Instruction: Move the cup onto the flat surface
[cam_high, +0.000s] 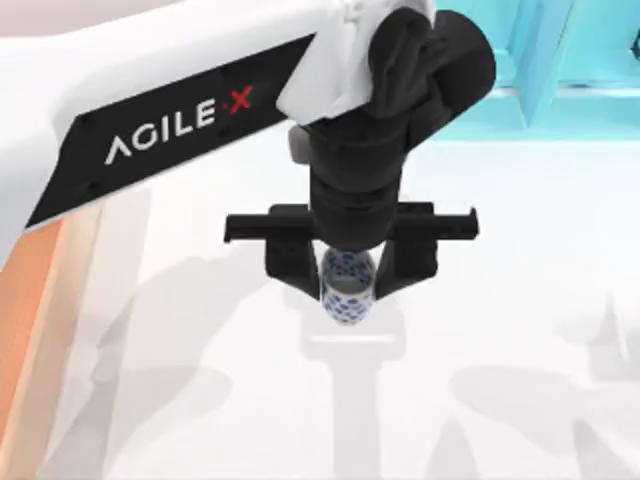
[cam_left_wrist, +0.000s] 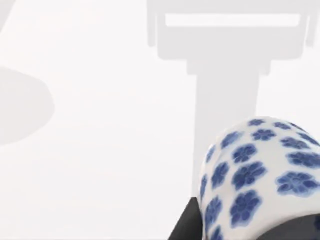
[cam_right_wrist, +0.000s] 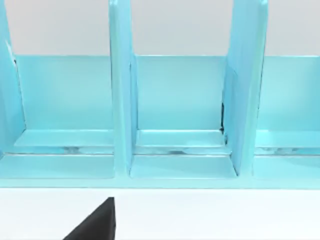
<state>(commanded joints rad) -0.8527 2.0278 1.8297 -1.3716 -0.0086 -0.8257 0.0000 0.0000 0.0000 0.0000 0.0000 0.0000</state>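
Observation:
The cup (cam_high: 346, 288), white with blue flower dots, sits between the black fingers of my left gripper (cam_high: 347, 284), which is shut on it and points down over the middle of the flat surface (cam_high: 520, 300). A grey shadow just below the cup in the top view shows it hanging a little above the tabletop. In the left wrist view the cup (cam_left_wrist: 260, 175) is close by, with the white flat surface (cam_left_wrist: 100, 125) beneath it. My right gripper (cam_right_wrist: 95, 222) is parked facing the shelf unit.
A turquoise shelf unit (cam_high: 560, 70) stands along the back right, its open compartments (cam_right_wrist: 175, 115) seen in the right wrist view. An orange-brown wooden tray (cam_high: 25, 330) lies at the left edge. White tabletop spreads around the cup.

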